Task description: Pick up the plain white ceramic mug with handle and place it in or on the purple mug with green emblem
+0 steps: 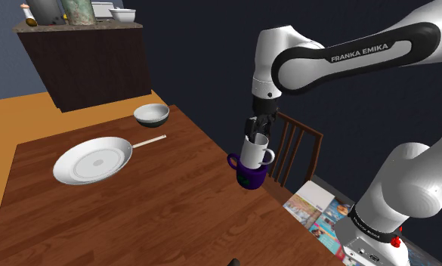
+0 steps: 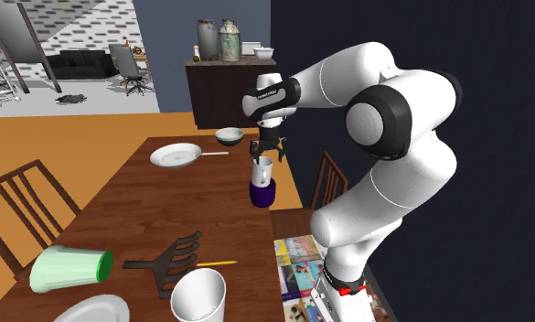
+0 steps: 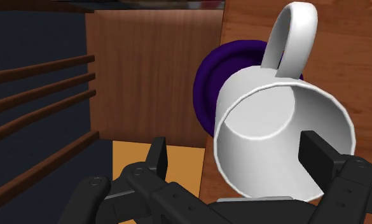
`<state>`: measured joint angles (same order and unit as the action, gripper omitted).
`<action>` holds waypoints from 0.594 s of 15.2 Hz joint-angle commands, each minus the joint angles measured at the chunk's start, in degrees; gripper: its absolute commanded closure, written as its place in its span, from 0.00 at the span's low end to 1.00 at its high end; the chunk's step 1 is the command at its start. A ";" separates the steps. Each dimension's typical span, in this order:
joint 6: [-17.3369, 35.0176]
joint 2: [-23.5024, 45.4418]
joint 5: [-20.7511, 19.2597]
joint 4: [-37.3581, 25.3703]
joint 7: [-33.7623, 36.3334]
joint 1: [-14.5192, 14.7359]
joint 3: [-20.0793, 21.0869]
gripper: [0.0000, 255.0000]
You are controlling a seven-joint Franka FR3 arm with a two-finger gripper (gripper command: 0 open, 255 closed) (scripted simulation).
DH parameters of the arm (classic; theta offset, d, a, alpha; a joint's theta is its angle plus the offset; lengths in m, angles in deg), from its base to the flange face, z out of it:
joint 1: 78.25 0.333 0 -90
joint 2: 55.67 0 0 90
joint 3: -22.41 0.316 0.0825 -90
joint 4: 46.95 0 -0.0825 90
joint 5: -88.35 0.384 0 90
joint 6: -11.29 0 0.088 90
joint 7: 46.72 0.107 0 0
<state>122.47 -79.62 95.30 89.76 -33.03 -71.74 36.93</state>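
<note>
The white mug [image 1: 255, 151] with its handle rests tilted inside the purple mug [image 1: 249, 177], which stands near the wooden table's [image 1: 136, 219] edge on the shoulder view's right. My black gripper [image 1: 258, 127] hovers just above it, open. In the wrist view one finger [image 3: 318, 151] hangs inside the white mug's [image 3: 267, 108] mouth and the other finger [image 3: 156, 156] stands outside, apart from its wall; neither touches it. The purple mug's rim [image 3: 210, 83] shows behind. The second exterior view shows the gripper [image 2: 259, 154] over the white mug [image 2: 264, 170] and the purple mug [image 2: 262, 193].
A white pan [image 1: 93, 160] and a bowl [image 1: 151, 114] lie farther along the table. A chair [image 1: 295, 151] stands just beyond the table edge by the mugs, magazines [image 1: 317, 211] on the floor. A green cup [image 2: 69, 269], black spatula [image 2: 169, 259] and white cup [image 2: 199, 295] occupy the table's other end.
</note>
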 commanded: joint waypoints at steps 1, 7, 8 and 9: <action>-3.72 -0.68 -0.13 -2.99 0.05 -0.06 -0.30 0.00; -5.26 -0.84 -0.22 -4.38 0.06 -0.11 -0.44 0.00; -5.26 -0.84 -0.22 -4.38 0.06 -0.11 -0.44 0.00; -5.26 -0.84 -0.22 -4.38 0.06 -0.11 -0.44 0.00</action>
<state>117.22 -80.46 95.08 85.39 -32.97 -71.85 36.49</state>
